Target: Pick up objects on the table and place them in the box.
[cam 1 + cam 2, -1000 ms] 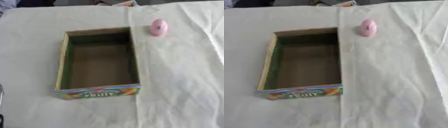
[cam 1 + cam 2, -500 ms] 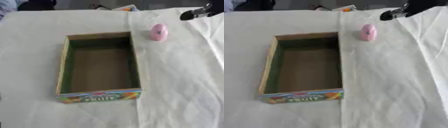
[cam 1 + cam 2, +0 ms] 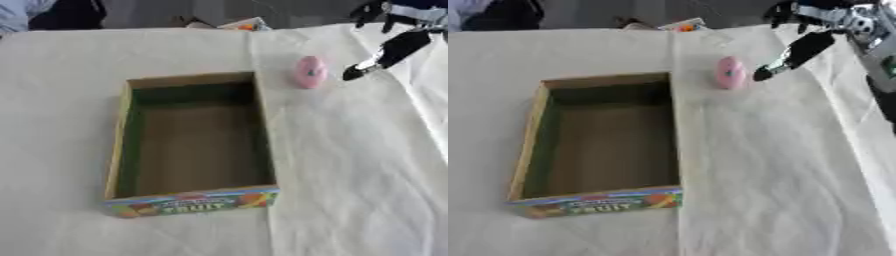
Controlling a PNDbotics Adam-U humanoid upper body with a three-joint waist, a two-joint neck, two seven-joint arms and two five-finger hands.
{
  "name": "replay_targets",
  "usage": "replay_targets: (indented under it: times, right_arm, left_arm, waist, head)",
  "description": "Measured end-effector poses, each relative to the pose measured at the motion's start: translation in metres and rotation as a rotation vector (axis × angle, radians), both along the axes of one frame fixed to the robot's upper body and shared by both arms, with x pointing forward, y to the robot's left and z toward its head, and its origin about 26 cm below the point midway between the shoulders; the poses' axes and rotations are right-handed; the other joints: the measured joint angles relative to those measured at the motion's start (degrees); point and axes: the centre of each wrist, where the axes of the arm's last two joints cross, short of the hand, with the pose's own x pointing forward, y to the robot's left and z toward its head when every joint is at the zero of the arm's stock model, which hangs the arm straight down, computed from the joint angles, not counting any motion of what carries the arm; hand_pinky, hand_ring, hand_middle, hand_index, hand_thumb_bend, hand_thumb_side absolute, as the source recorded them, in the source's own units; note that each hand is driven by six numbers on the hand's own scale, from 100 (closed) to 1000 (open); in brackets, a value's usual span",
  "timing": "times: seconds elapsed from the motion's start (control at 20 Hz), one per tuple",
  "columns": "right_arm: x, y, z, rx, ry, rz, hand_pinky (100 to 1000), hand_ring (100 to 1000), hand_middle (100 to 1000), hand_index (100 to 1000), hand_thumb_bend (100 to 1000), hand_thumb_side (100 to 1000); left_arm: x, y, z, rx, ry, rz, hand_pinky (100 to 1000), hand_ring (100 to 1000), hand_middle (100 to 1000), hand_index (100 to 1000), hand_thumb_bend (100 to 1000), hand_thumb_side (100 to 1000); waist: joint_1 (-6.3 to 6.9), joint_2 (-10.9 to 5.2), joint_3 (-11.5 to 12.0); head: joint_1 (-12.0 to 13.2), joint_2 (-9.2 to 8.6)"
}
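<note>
We note our right hand (image 3: pixel 798 50) at the upper right of the frame, black fingers extended straight and holding nothing, one fingertip pointing down-left, near the small pink rounded object (image 3: pixel 310 71) but apart from it. That object rests on the cream cloth-covered table (image 3: pixel 350 165), just beyond the far right corner of the open cardboard box with a colourful fruit-printed front (image 3: pixel 188 140). The box sits centre-left, empty. Our left hand shows in neither view.
</note>
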Motion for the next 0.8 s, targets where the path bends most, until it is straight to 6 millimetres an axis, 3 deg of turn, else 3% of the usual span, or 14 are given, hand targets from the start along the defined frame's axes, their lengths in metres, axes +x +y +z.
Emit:
replay_targets:
  times: [0.2,0.55,0.8]
  right_arm:
    - [0.008,0.005,-0.007,0.037,0.049,-0.017,657,851,741,953,626,348]
    - [0.017,0.014,-0.012,0.100,0.073,-0.051,636,830,730,948,667,346]
    - [0.020,0.015,-0.016,0.118,0.072,-0.069,639,831,732,951,637,353]
  left_arm:
    - [0.000,-0.001,0.000,-0.002,0.001,-0.008,499,571,563,654,100,925]
    - [0.001,-0.002,0.001,0.001,0.002,-0.016,499,571,562,652,100,927]
    - [0.001,-0.002,0.002,0.004,0.000,-0.018,500,572,562,651,100,927]
  waist:
    - [0.01,0.42,0.3]
    - [-0.25,1.25,0.8]
    - [-0.47,1.88,1.4]
  head:
    - [-0.3,-0.20]
    - [-0.9,-0.69]
    - [-1.3,-1.17]
